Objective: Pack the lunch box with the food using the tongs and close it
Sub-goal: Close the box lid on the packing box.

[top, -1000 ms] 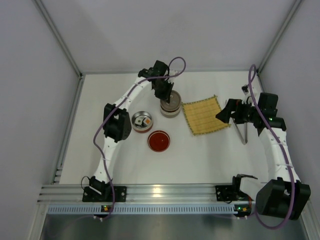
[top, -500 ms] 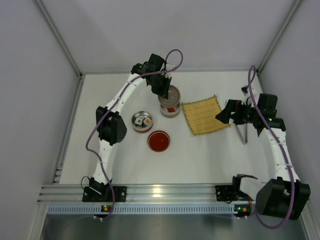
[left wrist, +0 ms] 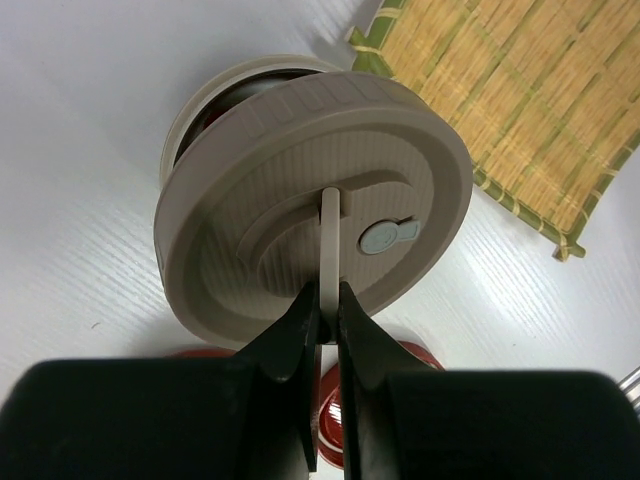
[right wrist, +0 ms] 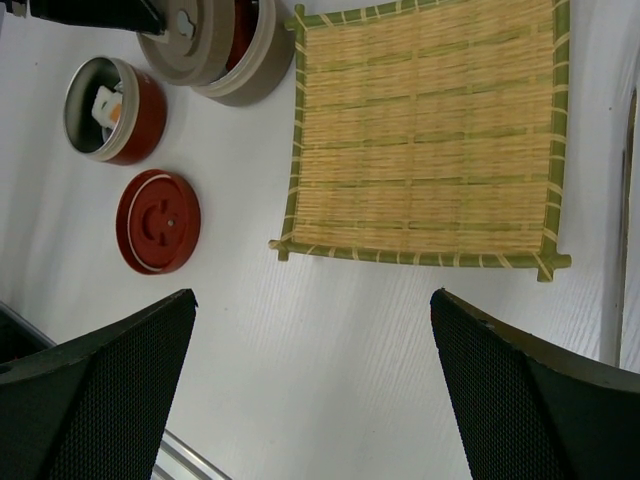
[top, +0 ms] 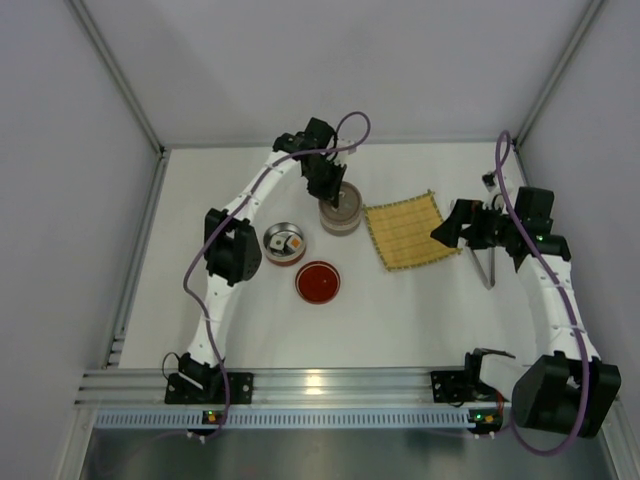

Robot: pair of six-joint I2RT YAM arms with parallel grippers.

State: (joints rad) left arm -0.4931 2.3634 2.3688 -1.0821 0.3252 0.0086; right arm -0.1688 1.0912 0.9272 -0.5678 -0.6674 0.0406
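Left pincer pinches tab of ribbed round taupe lid, tilted atop cylindrical lunch box just left of woven bamboo mat. Right pincer spread, above mat's right edge. Slim metal tongs lie right of mat; sushi cube in red bowl farther left.

Lighting: bright, even, from overhead. Shadows: soft and short, as under the lid. Glare: 1 small patch on the front rail. Focus: the overhead view is mildly soft throughout.
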